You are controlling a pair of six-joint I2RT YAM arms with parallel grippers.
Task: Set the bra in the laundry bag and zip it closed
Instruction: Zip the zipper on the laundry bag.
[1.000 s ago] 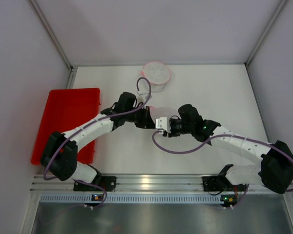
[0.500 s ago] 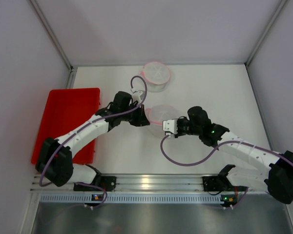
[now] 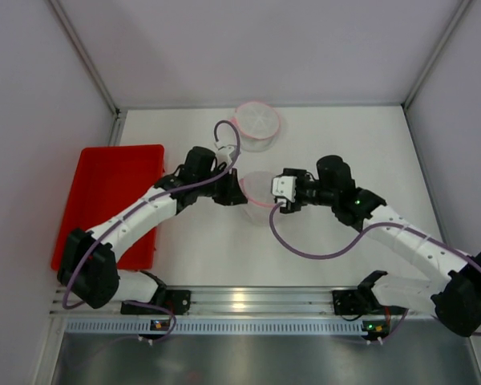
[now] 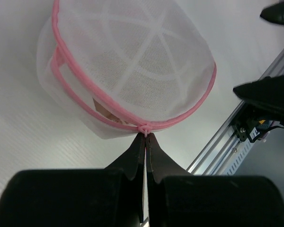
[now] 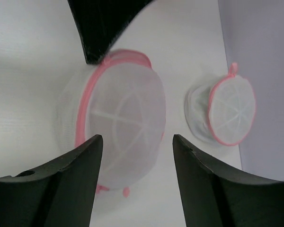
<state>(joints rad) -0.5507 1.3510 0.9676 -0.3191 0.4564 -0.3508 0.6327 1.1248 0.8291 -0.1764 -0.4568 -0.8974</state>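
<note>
Progress: bra (image 4: pixel 104 109) seems to be inside the laundry bag (image 4: pixel 132 66), a pale shape behind the mesh; I judge zipping under way, and cannot tell if the zip runs fully round.
Top view: bag sits mid-surface (image 3: pixel 345 144), well apart from a second bag (image 3: pixel 256 124) at the far edge; red tray (image 3: pixel 104 192) at left, seen only here.
Left wrist: only here, my left pincer (image 4: pixel 146 137) shows clamped on the zip pull (image 4: pixel 144 128).
Right wrist: my right pincer (image 5: pixel 136 139) gapes empty, bag just ahead.
</note>
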